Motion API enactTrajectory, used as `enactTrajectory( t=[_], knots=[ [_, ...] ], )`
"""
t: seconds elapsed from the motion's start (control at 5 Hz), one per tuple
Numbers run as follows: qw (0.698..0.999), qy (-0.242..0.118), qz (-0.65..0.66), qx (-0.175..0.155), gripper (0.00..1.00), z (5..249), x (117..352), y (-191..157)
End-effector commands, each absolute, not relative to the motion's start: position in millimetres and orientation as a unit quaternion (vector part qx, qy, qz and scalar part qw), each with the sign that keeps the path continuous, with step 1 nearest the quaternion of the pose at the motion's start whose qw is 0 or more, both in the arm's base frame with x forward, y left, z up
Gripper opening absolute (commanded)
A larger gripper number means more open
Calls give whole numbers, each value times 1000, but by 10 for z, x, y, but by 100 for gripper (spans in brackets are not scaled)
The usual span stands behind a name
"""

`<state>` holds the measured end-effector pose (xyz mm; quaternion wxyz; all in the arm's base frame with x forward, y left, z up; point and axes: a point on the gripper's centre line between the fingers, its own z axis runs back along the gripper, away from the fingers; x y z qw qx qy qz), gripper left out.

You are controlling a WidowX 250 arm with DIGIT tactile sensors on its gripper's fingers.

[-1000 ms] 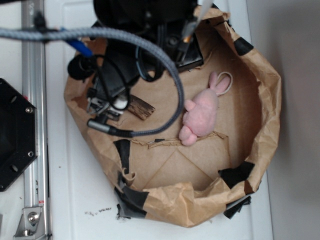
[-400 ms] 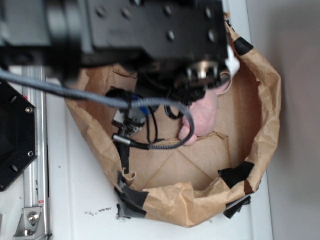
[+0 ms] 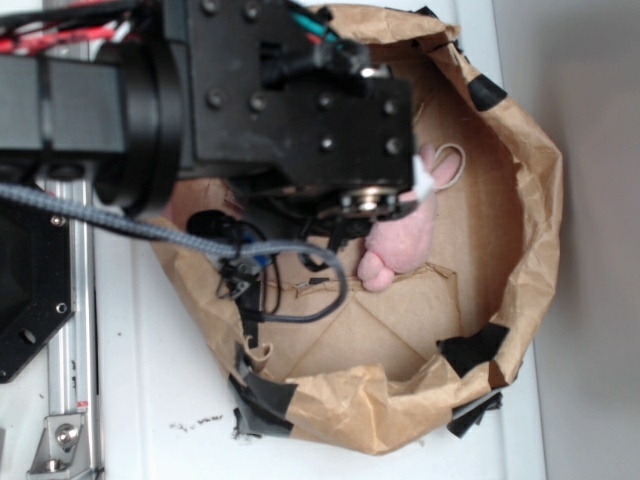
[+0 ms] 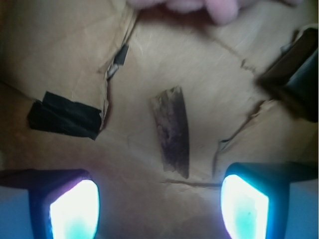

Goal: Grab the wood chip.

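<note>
On the brown paper floor, left to right: one strip of black tape, one wood chip lying untouched between the gripper's two spread fingers, and one pink plush bunny above.

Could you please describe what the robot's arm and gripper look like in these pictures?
The arm is blocky matte black with round screw heads, trailed by a grey braided cable and red and green wires. The gripper has black jaws with glowing pale cyan-white pads.
</note>
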<state>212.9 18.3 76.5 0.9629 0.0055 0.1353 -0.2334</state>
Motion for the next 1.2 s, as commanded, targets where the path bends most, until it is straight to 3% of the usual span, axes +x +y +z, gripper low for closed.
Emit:
enactTrajectory(
  t=[0.0,0.6,1.0],
  knots=[
    [977,64,-204,13,100,577,1973,153],
    [979,84,-184,10,100,500,2083,192],
    [980,76,-180,18,100,446,2245,452]
  ],
)
